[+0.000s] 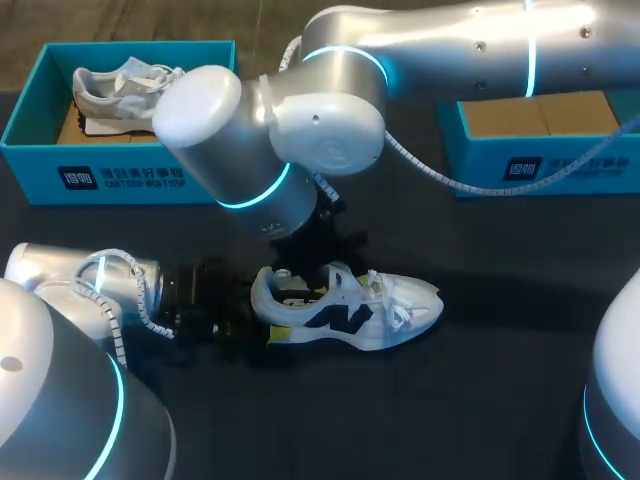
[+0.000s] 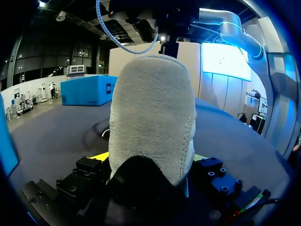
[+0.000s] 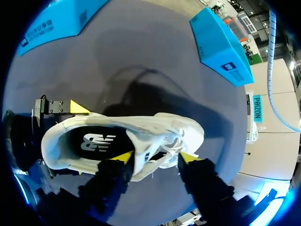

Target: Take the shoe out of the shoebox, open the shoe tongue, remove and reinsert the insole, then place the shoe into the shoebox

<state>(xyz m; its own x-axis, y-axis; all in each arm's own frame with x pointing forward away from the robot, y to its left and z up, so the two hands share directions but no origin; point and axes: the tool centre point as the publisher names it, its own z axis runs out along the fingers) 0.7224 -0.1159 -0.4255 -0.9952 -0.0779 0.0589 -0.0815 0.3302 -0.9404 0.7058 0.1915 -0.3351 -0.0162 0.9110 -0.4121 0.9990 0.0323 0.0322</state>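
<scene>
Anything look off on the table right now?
Nothing stands out. The shoe stands upright on the table, heel held by the left gripper, insole flat inside. The right gripper hangs open above it. Both shoeboxes sit level, one holding a second shoe.
</scene>
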